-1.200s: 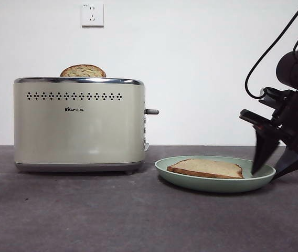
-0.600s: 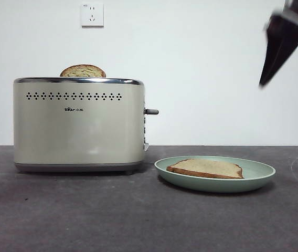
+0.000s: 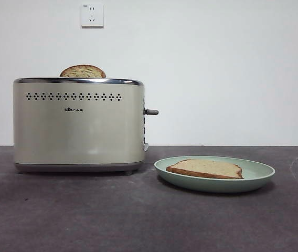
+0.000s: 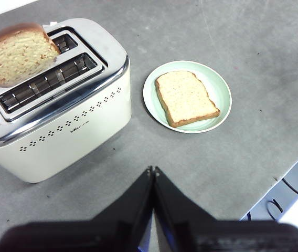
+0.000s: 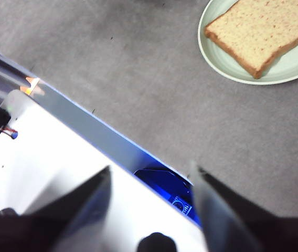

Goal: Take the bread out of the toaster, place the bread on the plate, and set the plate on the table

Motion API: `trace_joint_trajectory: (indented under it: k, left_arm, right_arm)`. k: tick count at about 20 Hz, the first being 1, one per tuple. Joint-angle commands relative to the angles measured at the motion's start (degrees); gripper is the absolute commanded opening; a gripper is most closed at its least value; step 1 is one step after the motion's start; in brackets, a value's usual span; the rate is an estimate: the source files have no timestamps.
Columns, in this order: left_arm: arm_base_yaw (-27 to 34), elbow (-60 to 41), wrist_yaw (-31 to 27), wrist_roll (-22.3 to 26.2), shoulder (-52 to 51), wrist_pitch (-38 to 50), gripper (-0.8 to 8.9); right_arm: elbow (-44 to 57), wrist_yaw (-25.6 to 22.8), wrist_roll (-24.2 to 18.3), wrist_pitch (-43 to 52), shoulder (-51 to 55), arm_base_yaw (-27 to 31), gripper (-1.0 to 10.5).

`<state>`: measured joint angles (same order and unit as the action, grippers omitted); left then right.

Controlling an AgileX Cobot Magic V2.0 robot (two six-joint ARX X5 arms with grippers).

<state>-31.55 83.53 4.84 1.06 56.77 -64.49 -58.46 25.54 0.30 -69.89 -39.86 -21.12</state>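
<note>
Two grippers clear of work. Bread lies flat on plate, plate on table beside toaster. Left gripper pinched closed, empty, high above; right gripper spread wide, empty, nearer plate.

Cream toaster with chrome top rim, a row of small dark holes and a grey lever; pale mint-green plate; light tan bread with dark brown crust; mottled grey-brown table; white wall.
</note>
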Motion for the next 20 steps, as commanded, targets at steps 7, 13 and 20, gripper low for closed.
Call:
trace_joint_trajectory:
  k: [7,13,20]
  left_arm:
    - [0.0,0.1,-0.2,0.6,-0.1,-0.2,-0.08]
    - [0.0,0.1,-0.2,0.6,0.0,-0.3,-0.08]
    - [0.0,0.1,-0.2,0.8,0.1,-0.1,-0.08]
  right_arm:
    - [0.3,-0.2,-1.2,-0.9,0.1,-0.4,0.0]
    - [0.3,-0.2,-1.2,-0.9,0.1,-0.4,0.0]
    - [0.3,-0.2,-1.2,-0.9,0.1,-0.4,0.0]
